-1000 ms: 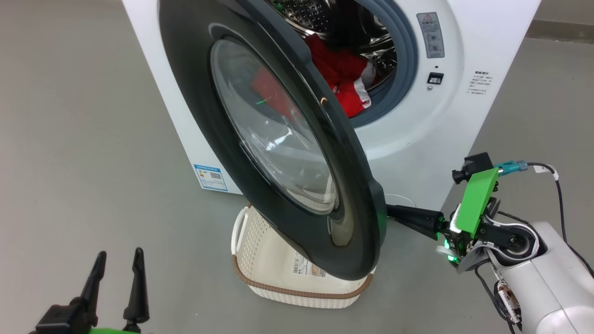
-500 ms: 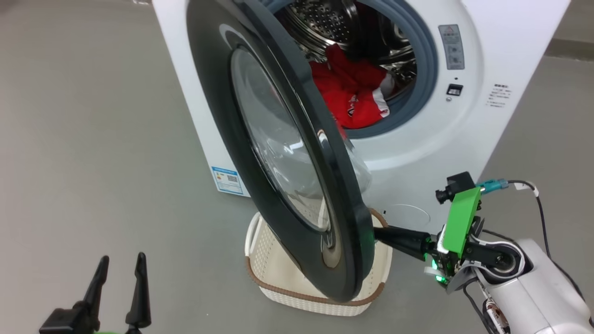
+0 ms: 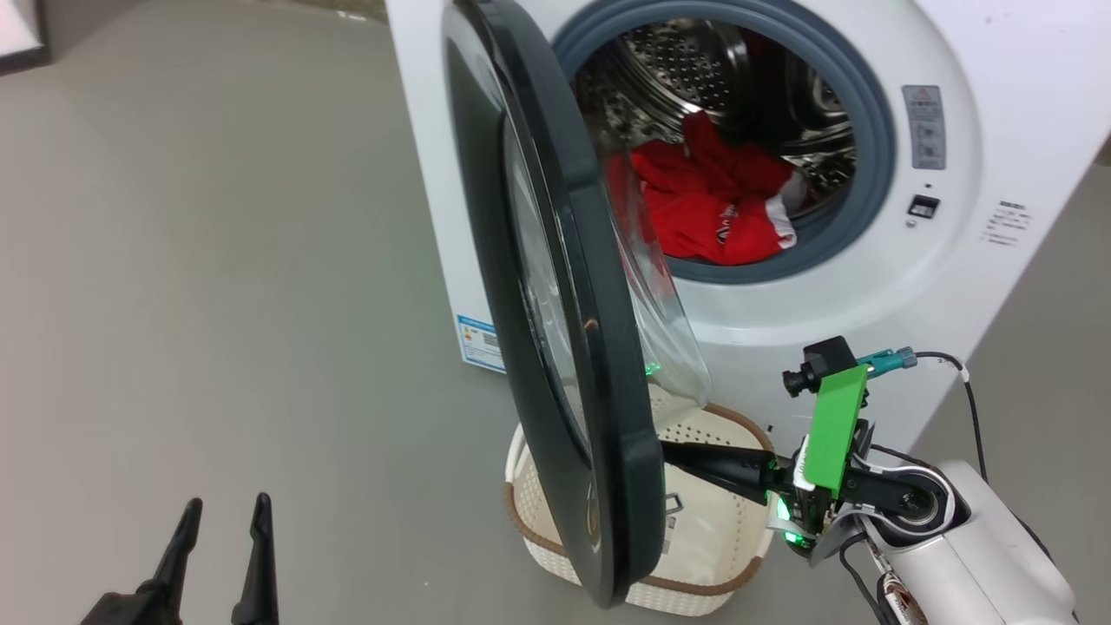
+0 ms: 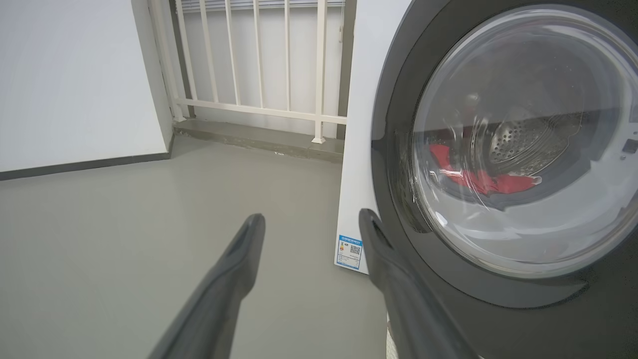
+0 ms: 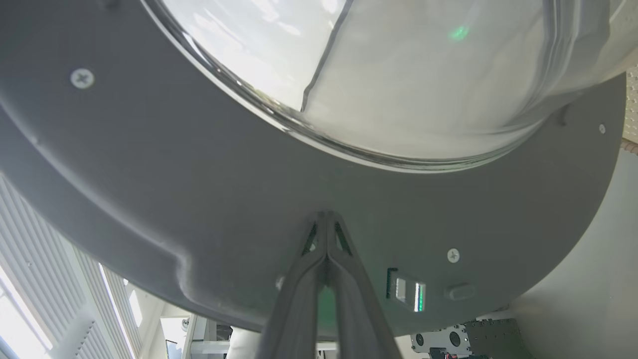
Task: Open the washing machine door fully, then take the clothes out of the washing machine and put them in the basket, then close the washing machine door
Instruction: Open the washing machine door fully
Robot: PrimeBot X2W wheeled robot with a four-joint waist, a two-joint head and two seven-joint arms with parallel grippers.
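Right gripper (image 5: 326, 215): fingers shut flat together, nothing between them, tips pressed on grey inner face of washing machine door (image 5: 199, 199), just below glass bowl (image 5: 398, 75). Head view: this gripper at lower centre-right, reaching left behind door's black rim. Left gripper (image 3: 221, 529): lower left corner, fingers spread apart, empty, above floor (image 3: 217, 304). Door swung out, edge-on, frame centre. Basket (image 3: 694, 586) on floor under door, lower centre, before washing machine (image 3: 868, 304). Clothes (image 3: 712, 208): red heap inside drum (image 3: 686, 61), upper centre-right.
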